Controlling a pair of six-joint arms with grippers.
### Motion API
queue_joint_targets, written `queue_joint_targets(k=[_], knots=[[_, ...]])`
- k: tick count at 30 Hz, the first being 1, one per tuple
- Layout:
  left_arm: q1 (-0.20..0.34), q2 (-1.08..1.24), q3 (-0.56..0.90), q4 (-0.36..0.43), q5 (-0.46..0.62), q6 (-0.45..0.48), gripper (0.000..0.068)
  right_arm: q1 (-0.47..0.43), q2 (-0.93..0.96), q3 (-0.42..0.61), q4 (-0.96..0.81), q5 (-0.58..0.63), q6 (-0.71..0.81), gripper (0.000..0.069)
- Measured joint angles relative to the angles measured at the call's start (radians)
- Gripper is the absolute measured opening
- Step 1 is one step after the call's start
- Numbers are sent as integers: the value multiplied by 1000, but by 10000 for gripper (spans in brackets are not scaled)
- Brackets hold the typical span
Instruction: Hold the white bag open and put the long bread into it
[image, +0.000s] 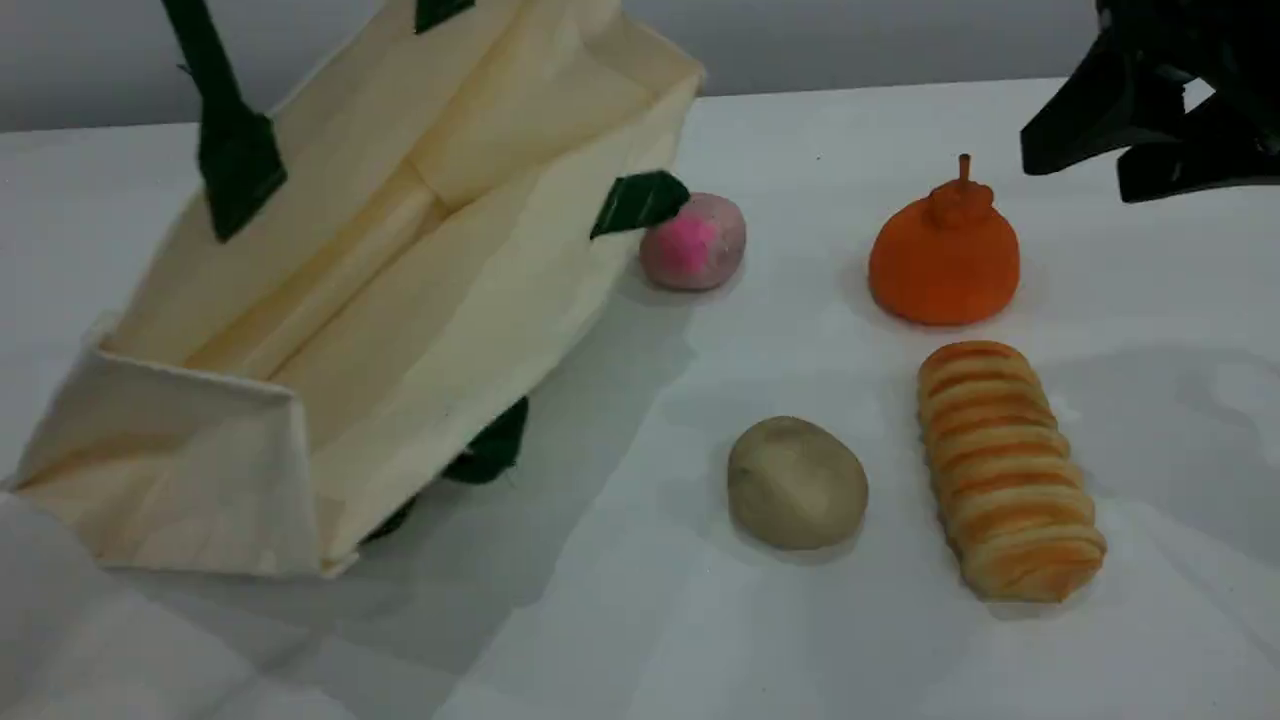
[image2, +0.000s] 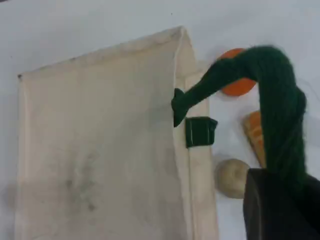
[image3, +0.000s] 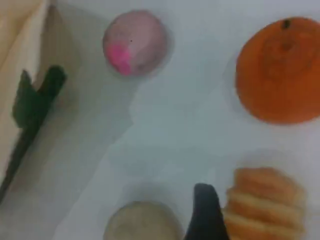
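The white bag stands tilted at the left of the table, its mouth open toward the camera. My left gripper is out of the scene view. In the left wrist view it is shut on the bag's dark green handle, which rises taut out of the top edge. The long bread, golden-orange with pale ridges, lies on the table at the right front. My right gripper hangs open above and behind it, holding nothing. In the right wrist view its fingertip sits just left of the long bread.
A round beige bun lies left of the bread. An orange pumpkin-shaped thing stands behind the bread. A pink-and-grey ball rests by the bag's far right corner. The bag's second green handle lies under its near side.
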Motion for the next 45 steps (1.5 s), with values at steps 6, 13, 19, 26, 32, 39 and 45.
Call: queue_joint_targets(k=[6, 13, 19, 26, 32, 39, 45], knots=[[-40, -20, 0, -1, 14, 5, 95, 33, 74, 0, 1, 0, -6, 460], [-72, -30, 0, 11, 34, 26, 95, 80, 158, 0, 1, -65, -32, 460], [-72, -61, 0, 0, 45, 36, 95, 80, 201, 0, 2, -81, -32, 460], [-72, -74, 0, -52, 62, 70, 95, 80, 249, 0, 7, -86, -35, 460], [-77, -74, 0, -54, 66, 74, 95, 80, 274, -1, 38, -86, -70, 460], [-90, -74, 0, -48, 61, 79, 95, 80, 274, -1, 68, -86, -110, 460], [-90, -74, 0, -48, 63, 79, 95, 80, 274, -1, 91, -86, -137, 460]])
